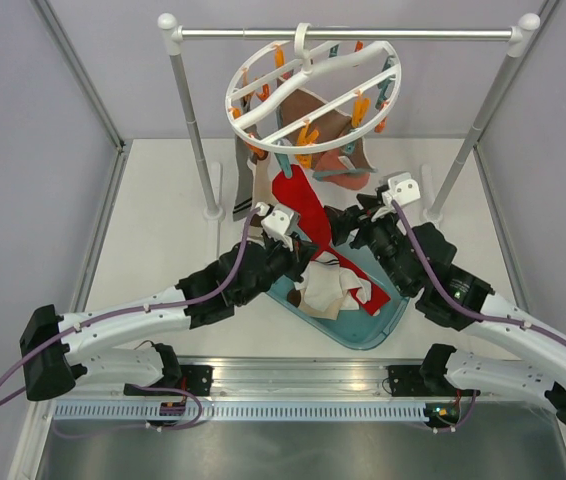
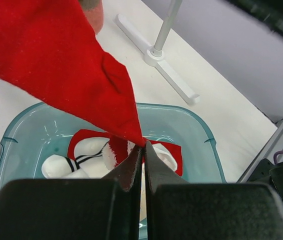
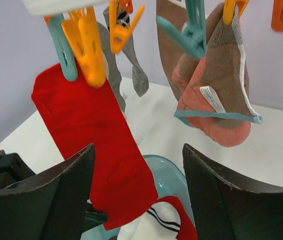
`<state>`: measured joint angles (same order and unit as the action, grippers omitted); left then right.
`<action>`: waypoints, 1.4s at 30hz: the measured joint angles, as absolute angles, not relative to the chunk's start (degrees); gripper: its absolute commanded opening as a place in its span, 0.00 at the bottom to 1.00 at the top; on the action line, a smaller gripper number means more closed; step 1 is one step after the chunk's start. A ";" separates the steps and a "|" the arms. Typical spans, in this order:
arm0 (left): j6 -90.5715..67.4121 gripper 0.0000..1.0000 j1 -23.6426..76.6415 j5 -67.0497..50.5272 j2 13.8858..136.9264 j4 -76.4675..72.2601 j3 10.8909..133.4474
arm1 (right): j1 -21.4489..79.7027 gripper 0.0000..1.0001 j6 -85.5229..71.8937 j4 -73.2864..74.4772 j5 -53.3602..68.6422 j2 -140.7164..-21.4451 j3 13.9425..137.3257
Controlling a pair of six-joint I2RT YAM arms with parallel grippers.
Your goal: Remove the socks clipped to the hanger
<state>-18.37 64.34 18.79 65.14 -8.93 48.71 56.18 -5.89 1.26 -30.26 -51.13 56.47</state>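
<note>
The white ring hanger point(image 1: 313, 85) hangs from the rail with orange and teal clips. A red sock point(image 1: 303, 205) hangs from a teal clip point(image 3: 64, 55) and stretches down over the bin. My left gripper point(image 2: 142, 146) is shut on the red sock's lower tip point(image 2: 126, 125), above the teal bin. My right gripper point(image 3: 139, 190) is open and empty, just right of the red sock point(image 3: 91, 135) and below the clips. A grey sock point(image 3: 131, 70) still hangs clipped behind. White striped and red socks point(image 2: 89, 157) lie in the bin.
The teal bin point(image 1: 383, 320) sits between the arms. A brown and coral cloth point(image 3: 216, 95) hangs from a teal clip to the right. The metal rail point(image 1: 343, 33) stands on silver posts, with a foot point(image 2: 171, 75) near the bin.
</note>
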 measured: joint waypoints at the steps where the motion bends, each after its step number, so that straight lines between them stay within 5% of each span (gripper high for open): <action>1: -18.37 0.02 64.34 18.98 65.14 -8.93 48.80 | 56.18 0.77 -6.35 1.39 -30.24 -51.29 55.96; 8: -18.37 0.02 64.34 19.51 65.06 -8.62 48.82 | 53.91 0.82 -10.83 2.44 -26.57 -52.75 51.66; 15: -18.37 0.02 64.36 19.55 64.12 -8.25 48.82 | 36.36 0.86 -21.41 1.58 -7.66 -53.01 47.24; 31: -18.37 0.02 64.36 19.44 64.03 -8.19 48.82 | 25.52 0.93 -50.70 -26.37 22.48 -58.37 33.06; 42: -18.37 0.02 64.36 18.94 65.14 -8.27 49.23 | 25.52 0.80 -59.42 -36.58 25.21 -59.79 31.46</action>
